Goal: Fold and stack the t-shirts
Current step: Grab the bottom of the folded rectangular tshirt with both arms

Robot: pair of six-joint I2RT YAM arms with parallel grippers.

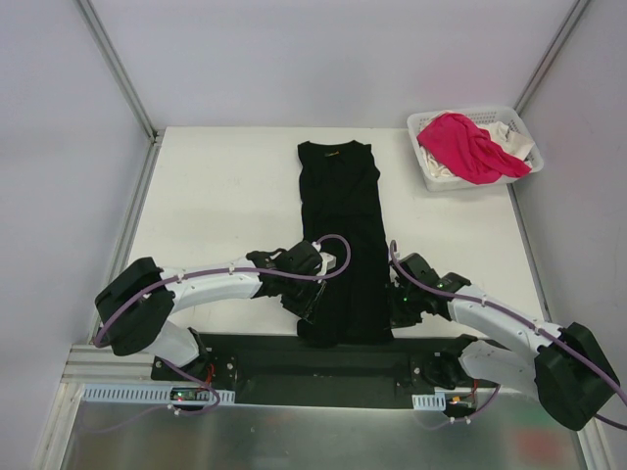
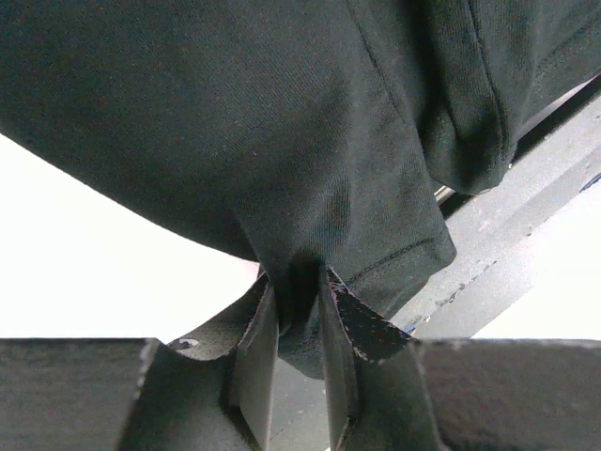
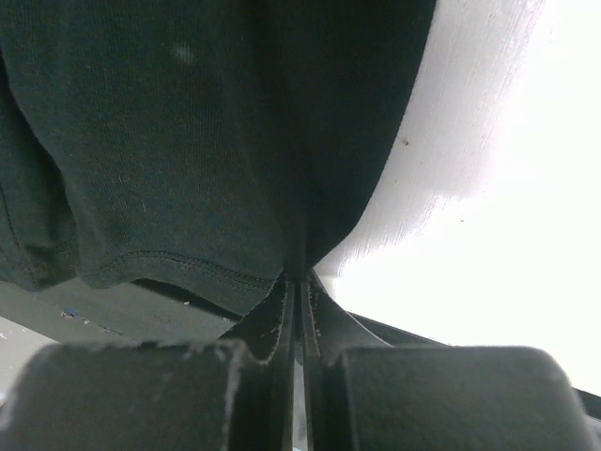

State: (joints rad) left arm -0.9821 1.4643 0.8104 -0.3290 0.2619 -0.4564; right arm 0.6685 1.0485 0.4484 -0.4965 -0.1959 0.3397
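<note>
Desk (image 1: 216,196): the long t-shirt (image 1: 341,220) lies at centre and runs lengthwise, collar end far, the other end at the desk's near edge.

The basket (image 1: 428,174) sits at the far right corner, well apart from the long t-shirt. In the basket, the upper t-shirt (image 1: 470,147) is heaped on top and reaches over the near right rim. The lower t-shirt (image 1: 516,140) is under and behind it, toward the far right side.

The left tool (image 2: 299,282) is at the near left edge of the long t-shirt, with cloth nipped between its fingers. The right tool (image 3: 299,277) is at the near right edge, opposite, with cloth nipped likewise. The near end of the long t-shirt lies between the two tools.
</note>
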